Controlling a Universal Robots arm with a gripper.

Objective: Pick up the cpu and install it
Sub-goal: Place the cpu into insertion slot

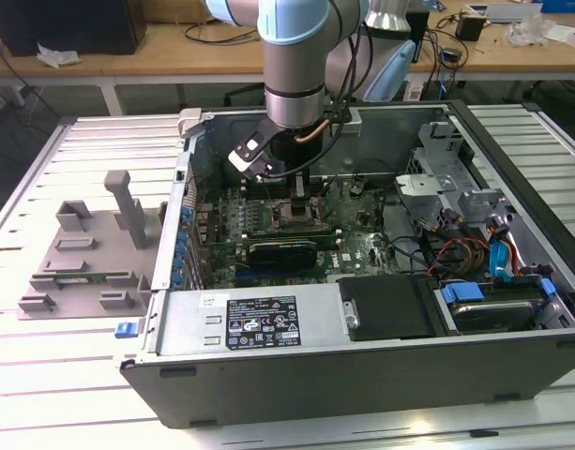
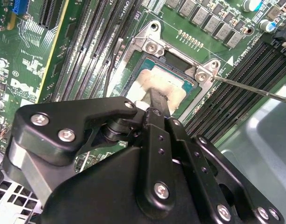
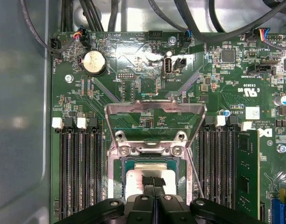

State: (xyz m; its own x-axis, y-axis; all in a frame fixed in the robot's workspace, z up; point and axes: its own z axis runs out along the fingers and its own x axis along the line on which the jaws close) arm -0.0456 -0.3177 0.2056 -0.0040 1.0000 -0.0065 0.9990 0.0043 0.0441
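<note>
Resting in the socket [image 3: 147, 150], cpu [image 3: 135, 179] beneath the closed claw [image 3: 153, 183]

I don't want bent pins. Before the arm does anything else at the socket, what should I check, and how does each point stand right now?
1. The cpu lies inside the socket frame: ok.
2. The cpu sits flat and fully seated: cannot tell, since the gripper covers part of it.
3. The load plate is raised, clear of the cpu: ok.
4. The retention lever stands off to the side, unlatched: ok.
5. The gripper is shut, with its fingertips over the cpu's middle: ok. Whether they press on it: cannot tell.
</note>
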